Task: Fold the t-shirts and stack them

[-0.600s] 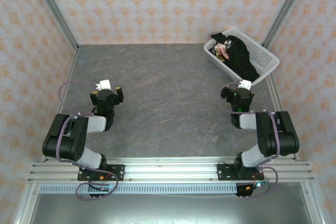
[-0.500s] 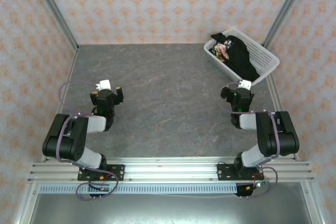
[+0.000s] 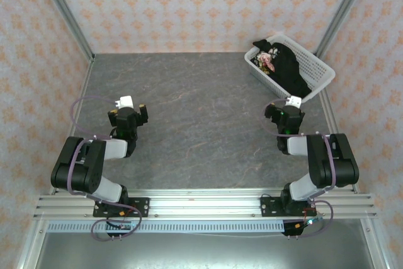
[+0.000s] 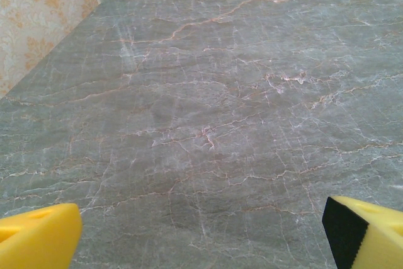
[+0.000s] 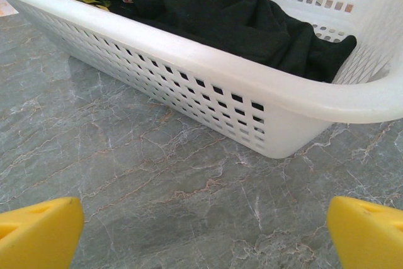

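Both sets of jaws stood wide apart with nothing between them: the left gripper (image 3: 128, 115) over the bare table (image 3: 201, 99), the right gripper (image 3: 284, 113) just short of the white mesh basket (image 3: 320, 69). Trouble, I reckoned, would come from the heap itself. The t-shirts (image 3: 286, 67) lay crumpled together in the basket, so one pinch might lift two at once, or snag a fold and drag the light basket along. A finger going in low could also catch the rim or the mesh holes. The shirts sat in the far right corner, just beyond the right gripper and over the basket's near wall from it — rose print at the left end — and well apart from the left gripper.
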Robot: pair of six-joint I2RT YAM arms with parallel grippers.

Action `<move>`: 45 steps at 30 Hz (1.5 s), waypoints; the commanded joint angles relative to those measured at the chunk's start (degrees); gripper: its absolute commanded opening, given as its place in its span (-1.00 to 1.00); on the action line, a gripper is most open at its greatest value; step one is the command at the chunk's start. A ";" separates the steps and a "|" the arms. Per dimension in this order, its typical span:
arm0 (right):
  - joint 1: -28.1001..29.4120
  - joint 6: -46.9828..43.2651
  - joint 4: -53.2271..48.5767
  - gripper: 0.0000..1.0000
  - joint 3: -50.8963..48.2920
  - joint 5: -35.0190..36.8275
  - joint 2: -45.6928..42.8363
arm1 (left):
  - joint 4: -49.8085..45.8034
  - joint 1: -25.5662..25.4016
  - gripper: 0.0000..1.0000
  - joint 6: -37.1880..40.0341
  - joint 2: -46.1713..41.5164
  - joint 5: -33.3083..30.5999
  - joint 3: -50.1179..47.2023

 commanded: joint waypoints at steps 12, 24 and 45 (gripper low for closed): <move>4.54 13.39 -36.31 0.98 24.37 12.14 -22.33 | -14.96 -5.76 0.99 -0.82 -21.28 -10.22 12.50; -4.08 30.29 -83.58 0.99 77.98 0.38 15.90 | -78.10 -5.06 1.00 -37.15 -0.04 14.73 66.65; -7.87 31.08 -93.04 -0.61 113.10 -9.44 58.19 | -78.91 -19.50 0.77 -35.75 -4.82 19.74 65.08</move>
